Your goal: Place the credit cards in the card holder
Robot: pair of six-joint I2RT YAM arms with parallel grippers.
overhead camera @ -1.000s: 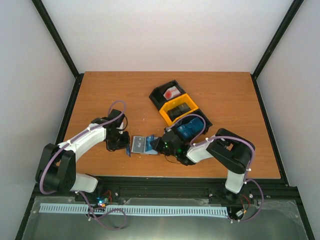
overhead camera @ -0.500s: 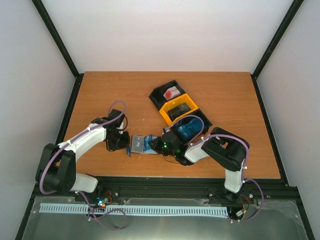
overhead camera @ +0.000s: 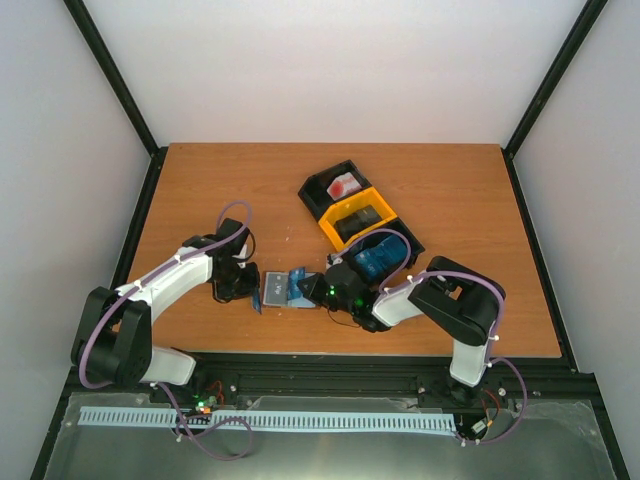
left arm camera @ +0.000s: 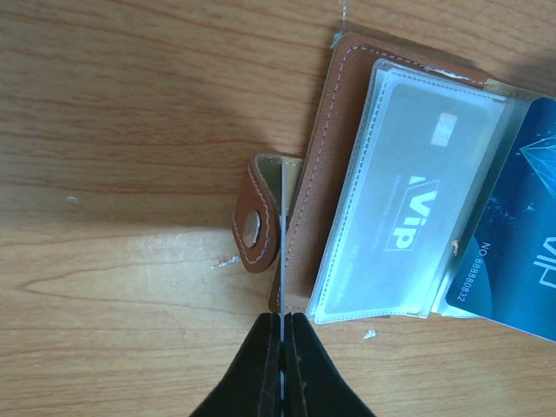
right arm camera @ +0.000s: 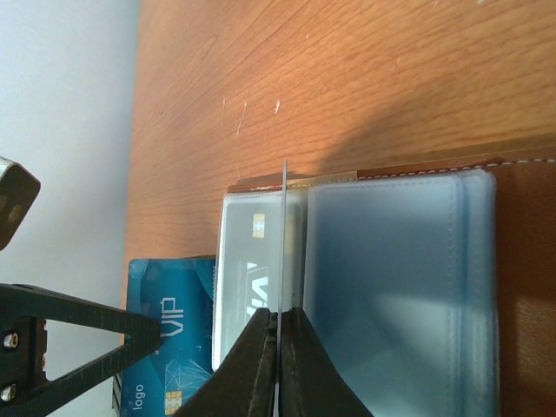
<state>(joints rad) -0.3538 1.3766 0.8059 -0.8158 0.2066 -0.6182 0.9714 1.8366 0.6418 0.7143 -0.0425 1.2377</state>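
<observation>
Holder (overhead camera: 272, 288) lies open on the table (overhead camera: 200, 190), near the front edge, between the two grippers. Brown cover down, clear sleeves (right arm camera: 391, 287) up.

Left gripper (overhead camera: 252, 290) sits low at the holder's left end. In its wrist view the fingers (left arm camera: 261, 365) are pressed together, no gap, tips right over the strap (left arm camera: 258, 217) with its snap. A thin pale line runs up from the tips; that is the edge of a card nipped in the fingers.

Right gripper (overhead camera: 310, 292) is at the holder's right end, also low. Jaws fully together, tips over the seam between two sleeves, with the same thin line, another card's edge.

Grey card (left arm camera: 395, 217) marked VIP is inside one sleeve. Blue card (left arm camera: 521, 234) is held on edge in the left gripper, just off the holder's left end.

Tray (overhead camera: 328, 225), black and yellow, stands beyond the right arm, angled. A dark card (overhead camera: 358, 218) lies in its yellow middle bin, and more blue cards (overhead camera: 375, 258) in the nearest bin.
</observation>
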